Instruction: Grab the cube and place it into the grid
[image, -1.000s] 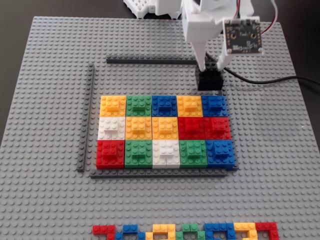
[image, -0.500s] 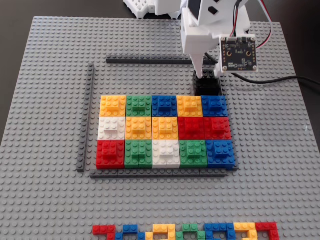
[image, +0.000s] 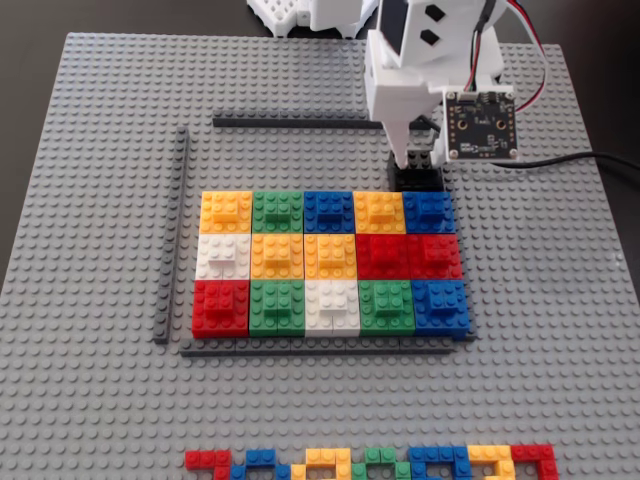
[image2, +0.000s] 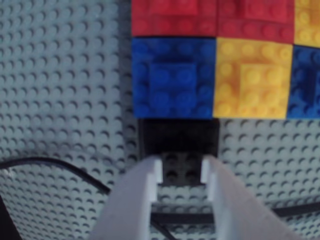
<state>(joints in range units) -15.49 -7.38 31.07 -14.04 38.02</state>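
Note:
The black cube (image: 418, 180) sits on the grey baseplate, touching the far edge of the grid (image: 330, 262) just behind its blue corner brick. My white gripper (image: 418, 160) comes down on it from above. In the wrist view the cube (image2: 177, 137) lies against the blue and yellow bricks of the grid (image2: 215, 75). There the gripper (image2: 181, 170) has its two fingers pressed on either side of the cube's small raised top piece, so it is shut on the cube. The camera board hides the right finger in the fixed view.
The grey studded baseplate (image: 100, 400) covers the table. Thin dark-grey strips (image: 300, 122) frame the grid at the back, left and front. A row of mixed coloured bricks (image: 370, 462) lies at the near edge. A black cable (image: 560, 160) runs off to the right of the cube.
The gripper has come lower with the cube and its fingers have stayed closed on the raised top piece. The cube has moved toward the grid's blue corner brick.

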